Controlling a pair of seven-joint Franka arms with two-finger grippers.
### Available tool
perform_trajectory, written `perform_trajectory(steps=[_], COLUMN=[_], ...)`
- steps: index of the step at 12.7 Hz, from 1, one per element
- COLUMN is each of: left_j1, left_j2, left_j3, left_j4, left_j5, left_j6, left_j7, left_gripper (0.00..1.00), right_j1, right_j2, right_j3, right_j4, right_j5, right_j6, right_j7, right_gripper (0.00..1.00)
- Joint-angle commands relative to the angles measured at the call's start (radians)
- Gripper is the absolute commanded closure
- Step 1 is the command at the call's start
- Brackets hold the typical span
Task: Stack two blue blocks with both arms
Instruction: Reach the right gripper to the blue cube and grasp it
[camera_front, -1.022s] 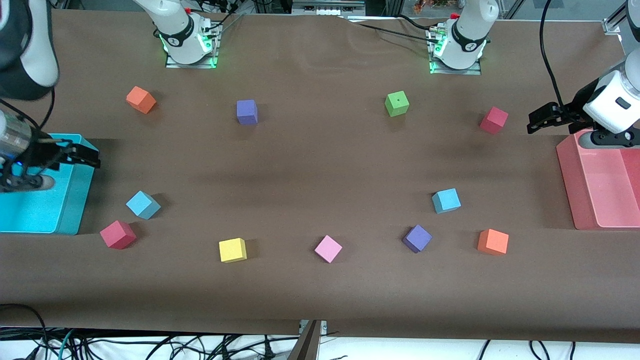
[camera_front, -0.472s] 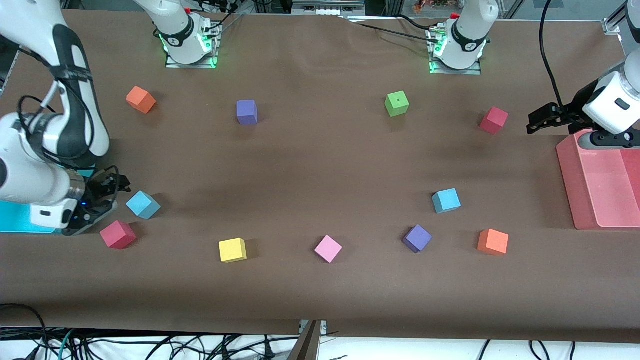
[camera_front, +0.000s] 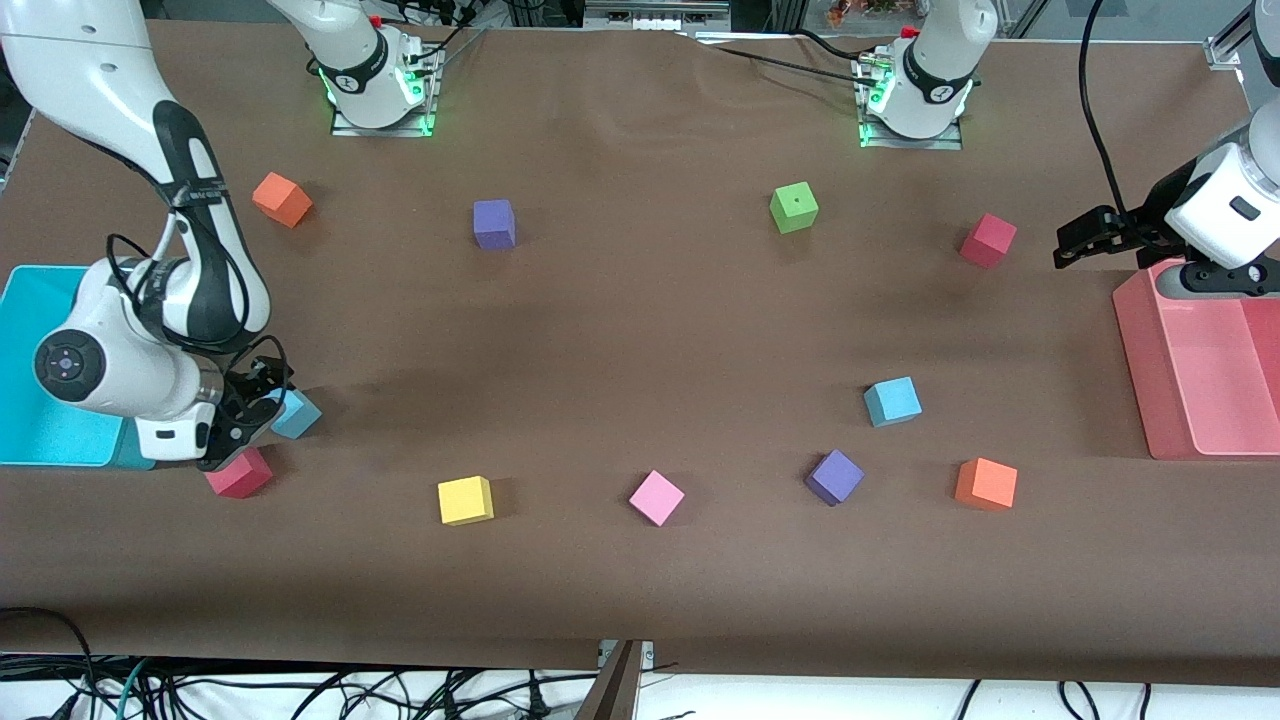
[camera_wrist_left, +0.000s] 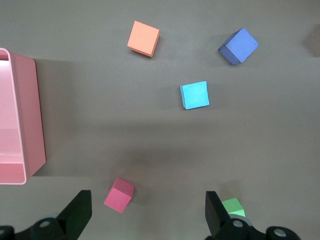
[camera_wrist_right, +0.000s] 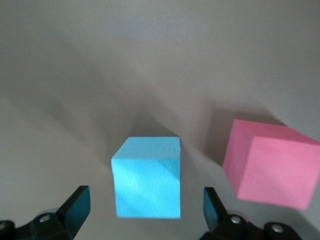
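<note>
One light blue block (camera_front: 302, 416) lies toward the right arm's end of the table, partly hidden by my right gripper (camera_front: 266, 398). That gripper is open and low over it. In the right wrist view this blue block (camera_wrist_right: 147, 177) sits just ahead of the gap between the black fingers (camera_wrist_right: 75, 207), untouched. The second blue block (camera_front: 892, 401) lies toward the left arm's end, also seen as the blue block (camera_wrist_left: 194, 95) from the left wrist. My left gripper (camera_front: 1075, 240) waits open in the air beside the pink bin, with nothing between its fingers (camera_wrist_left: 79, 212).
A red cube (camera_front: 240, 473) lies close beside the first blue block, nearer the front camera. A teal bin (camera_front: 40, 300) and a pink bin (camera_front: 1190, 400) stand at the table's ends. Yellow (camera_front: 465, 499), pink (camera_front: 656, 497), purple (camera_front: 834, 476) and orange (camera_front: 986, 483) cubes line the front.
My right arm has swung from over the teal bin down to the blue block near the red cube. The left arm has not moved.
</note>
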Motion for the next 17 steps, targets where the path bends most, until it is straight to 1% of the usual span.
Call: perform_trajectory(steps=[1,4,5,6,7,8,9,11,12,14,17], left_j1=[-0.005,-0.005,-0.005,-0.005,-0.005,-0.005,-0.005,-0.005,-0.007,-0.005,-0.005], left_j2=[0.008,0.008,0.008,0.008,0.01,0.016,0.016,0.016,0.017,0.017,0.017], left_j3=[0.007,0.008,0.008,0.008,0.008,0.008,0.008,0.008,0.007,0.007,0.007], left_j4=[0.017,0.018,0.018,0.017,0.018,0.018,0.018,0.018,0.018,0.018,0.018], left_j5=[-0.025,-0.025,-0.025,-0.025,-0.025,-0.025,-0.025,-0.025,-0.025,-0.027,-0.025], left_j6=[-0.003,-0.003,-0.003,-0.003,-0.003,-0.003,-0.003,-0.003,-0.003,-0.003,-0.002], left_j7=[0.003,0.003,0.003,0.003,0.003,0.003,0.003,0.003,0.003,0.003,0.003], left_gripper=[0.0,0.0,0.0,0.0,0.0,0.0,0.0,0.0,0.0,0.0,0.0], right_j1=[-0.007,-0.007,-0.007,-0.009,-0.009,-0.007,-0.007,0.014,0.04,0.098,0.248], right_j2=[-0.007,0.009,0.01,0.013,0.013,0.013,0.012,0.003,-0.004,-0.005,-0.002], right_j3=[0.01,0.01,0.01,0.011,0.01,0.01,0.01,0.015,0.024,0.05,0.059], right_j4=[-0.066,-0.083,-0.083,-0.083,-0.083,-0.083,-0.08,-0.06,-0.029,0.053,0.13], right_j5=[-0.001,-0.001,-0.001,-0.001,-0.001,-0.001,-0.001,-0.001,-0.001,-0.002,-0.002], right_j6=[0.086,0.116,0.116,0.114,0.113,0.108,0.102,0.097,0.061,-0.057,-0.122], right_j7=[-0.027,-0.027,-0.026,-0.026,-0.024,-0.021,-0.012,0.017,0.06,0.251,0.577], right_gripper=[0.0,0.0,0.05,0.22,0.41,0.55,0.65,0.65,0.65,0.65,0.64])
